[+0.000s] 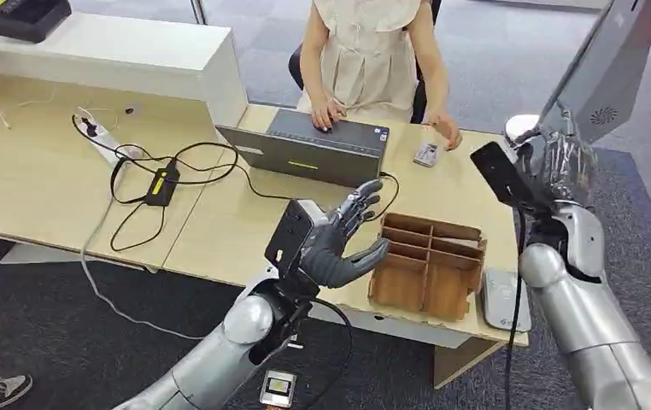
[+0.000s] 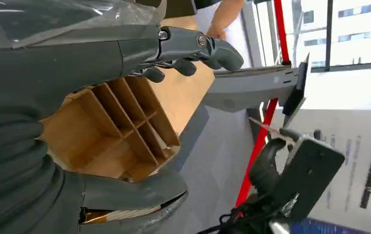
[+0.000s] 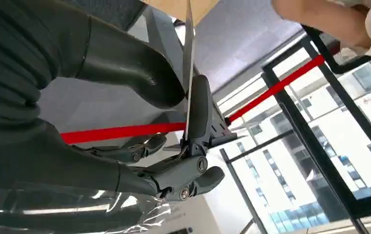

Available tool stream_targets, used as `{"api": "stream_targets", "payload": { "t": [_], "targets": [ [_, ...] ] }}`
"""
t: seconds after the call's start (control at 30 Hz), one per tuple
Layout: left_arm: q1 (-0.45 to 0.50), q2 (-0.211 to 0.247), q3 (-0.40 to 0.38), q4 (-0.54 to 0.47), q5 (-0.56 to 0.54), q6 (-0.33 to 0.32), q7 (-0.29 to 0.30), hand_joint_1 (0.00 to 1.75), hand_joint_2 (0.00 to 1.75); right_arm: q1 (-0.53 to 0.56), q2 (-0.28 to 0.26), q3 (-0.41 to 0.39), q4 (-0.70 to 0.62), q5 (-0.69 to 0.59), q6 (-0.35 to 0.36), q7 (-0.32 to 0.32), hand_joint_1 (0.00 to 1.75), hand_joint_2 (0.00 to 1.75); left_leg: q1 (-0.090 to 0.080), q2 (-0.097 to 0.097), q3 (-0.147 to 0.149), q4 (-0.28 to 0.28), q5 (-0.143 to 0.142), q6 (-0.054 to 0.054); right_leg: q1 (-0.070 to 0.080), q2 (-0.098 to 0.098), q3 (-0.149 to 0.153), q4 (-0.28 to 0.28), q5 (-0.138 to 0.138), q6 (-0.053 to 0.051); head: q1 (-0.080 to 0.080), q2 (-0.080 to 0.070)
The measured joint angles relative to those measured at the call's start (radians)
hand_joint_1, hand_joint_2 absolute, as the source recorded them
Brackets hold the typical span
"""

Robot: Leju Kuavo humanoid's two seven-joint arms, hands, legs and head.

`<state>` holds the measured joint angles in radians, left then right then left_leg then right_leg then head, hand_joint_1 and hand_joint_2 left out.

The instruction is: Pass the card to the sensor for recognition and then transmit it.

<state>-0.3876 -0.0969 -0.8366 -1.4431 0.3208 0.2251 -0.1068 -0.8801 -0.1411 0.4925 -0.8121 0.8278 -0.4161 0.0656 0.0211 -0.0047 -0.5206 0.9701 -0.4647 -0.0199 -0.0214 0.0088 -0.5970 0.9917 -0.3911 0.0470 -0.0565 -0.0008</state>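
The right hand [image 3: 174, 141] is raised at the tabletop's [image 1: 219, 231] right end, pinching the thin card [image 3: 189, 58] edge-on between thumb and fingers. The left hand [image 1: 339, 239] hovers spread and empty just beside the cardboard divider box [image 1: 429, 265].

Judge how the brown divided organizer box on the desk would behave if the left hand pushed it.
The organizer box looks like thin board with open compartments, so probably light and easily slid. It sits near the desk front edge, so a push could tip it off. The thin dividers may flex under the left hand.
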Motion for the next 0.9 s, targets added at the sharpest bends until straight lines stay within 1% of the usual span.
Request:
{"api": "stream_targets", "payload": {
  "t": [0.13,0.27,0.4,0.57,0.7,0.9],
  "targets": [
    [-0.008,-0.003,-0.011,0.013,0.006,-0.010,0.000,0.00,1.75,-0.103,0.030,0.012,0.096,0.001,0.061,0.006,1.75,1.75,0.000,0.000,0.000,0.000,0.000,0.000,0.000,0.000,0.000,0.000,0.000,0.000,0.000,0.000],
    [-0.014,-0.003,-0.013,0.022,0.011,-0.010,0.000,0.00,1.75,-0.178,0.066,0.023,0.174,-0.007,0.095,0.024,1.75,1.75,0.000,0.000,-0.001,0.000,0.000,0.000,0.000,0.000,-0.001,0.000,0.000,0.000,0.000,0.000],
    [-0.017,-0.003,-0.016,0.029,0.015,0.000,0.000,0.00,1.75,-0.241,0.112,0.033,0.247,-0.024,0.112,0.049,1.75,1.75,0.000,0.000,-0.001,0.000,0.000,0.000,0.000,0.000,-0.001,0.000,0.000,0.000,0.000,0.000],
    [-0.017,-0.003,-0.016,0.030,0.020,0.005,0.001,0.00,1.75,-0.278,0.156,0.041,0.305,-0.028,0.117,0.061,1.75,1.75,0.000,0.000,-0.001,0.000,0.000,0.000,0.000,0.000,-0.001,0.000,0.000,0.000,0.000,0.000],
    [-0.017,-0.003,-0.017,0.031,0.022,0.006,0.001,0.00,1.75,-0.289,0.177,0.047,0.338,-0.034,0.116,0.062,1.75,1.75,0.000,0.000,-0.001,0.000,0.000,0.000,0.000,0.000,-0.001,0.000,0.000,0.000,0.000,0.000],
    [-0.017,0.000,-0.019,0.032,0.029,0.014,0.009,0.00,1.75,-0.296,0.216,0.048,0.378,-0.065,0.117,0.095,1.75,1.75,0.000,0.000,-0.001,0.000,0.000,0.000,0.000,0.000,-0.002,0.000,0.000,0.000,0.000,0.000]
  ]
}}
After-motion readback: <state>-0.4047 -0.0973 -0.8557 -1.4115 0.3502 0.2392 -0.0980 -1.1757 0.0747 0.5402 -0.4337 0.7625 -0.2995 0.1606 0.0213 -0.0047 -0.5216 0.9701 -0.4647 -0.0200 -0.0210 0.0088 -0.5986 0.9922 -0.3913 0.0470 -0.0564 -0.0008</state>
